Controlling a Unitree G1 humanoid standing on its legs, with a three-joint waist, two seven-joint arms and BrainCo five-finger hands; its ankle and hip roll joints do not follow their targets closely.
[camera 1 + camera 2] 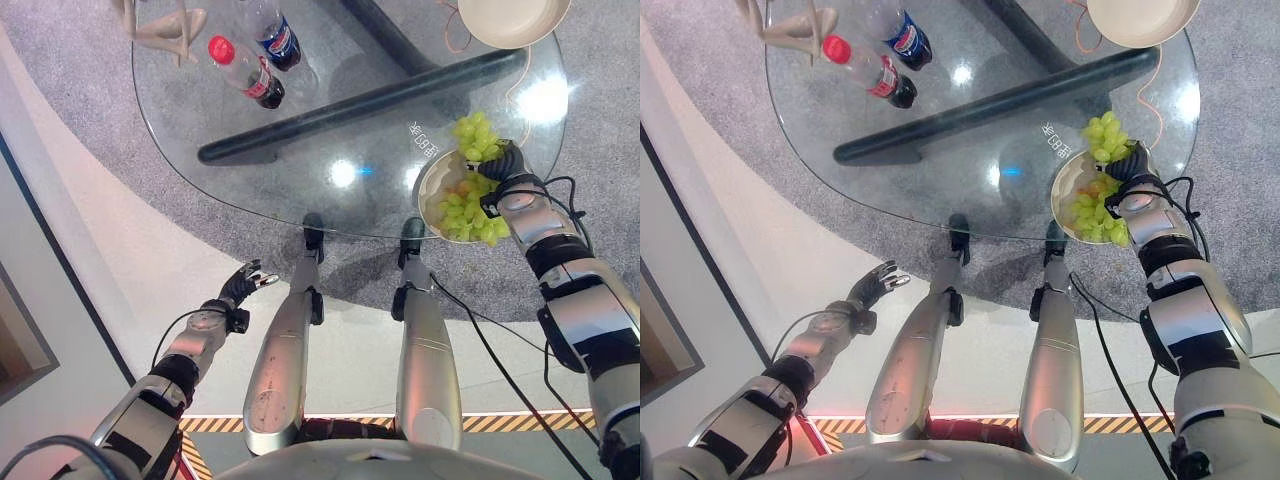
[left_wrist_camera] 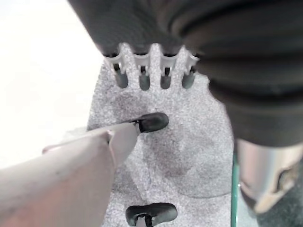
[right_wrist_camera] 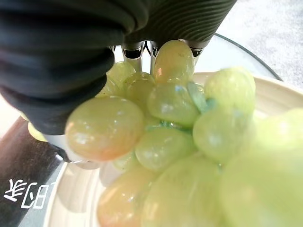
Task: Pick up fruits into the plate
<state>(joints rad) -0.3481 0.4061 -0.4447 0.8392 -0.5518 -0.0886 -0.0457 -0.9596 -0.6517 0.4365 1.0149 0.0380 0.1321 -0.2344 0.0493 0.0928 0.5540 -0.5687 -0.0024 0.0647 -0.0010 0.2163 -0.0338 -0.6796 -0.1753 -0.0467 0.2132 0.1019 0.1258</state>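
Note:
A cream plate (image 1: 425, 190) stands at the near right edge of the round glass table (image 1: 330, 130). My right hand (image 1: 507, 168) hovers over it, fingers curled round a bunch of green grapes (image 1: 476, 138). Part of the bunch hangs past the plate's far rim and part lies in the plate. Up close, the grapes (image 3: 170, 142) press against the palm above the plate's rim (image 3: 279, 94). Some of the grapes in the plate are tinged orange. My left hand (image 1: 240, 285) hangs low beside the table's near left, fingers straight, thumb (image 2: 151, 122) out, holding nothing.
Two cola bottles (image 1: 245, 70) (image 1: 275, 35) stand at the far left of the table beside a beige stand (image 1: 160, 25). A second cream bowl (image 1: 512, 20) sits at the far right. A dark beam (image 1: 360, 105) runs under the glass.

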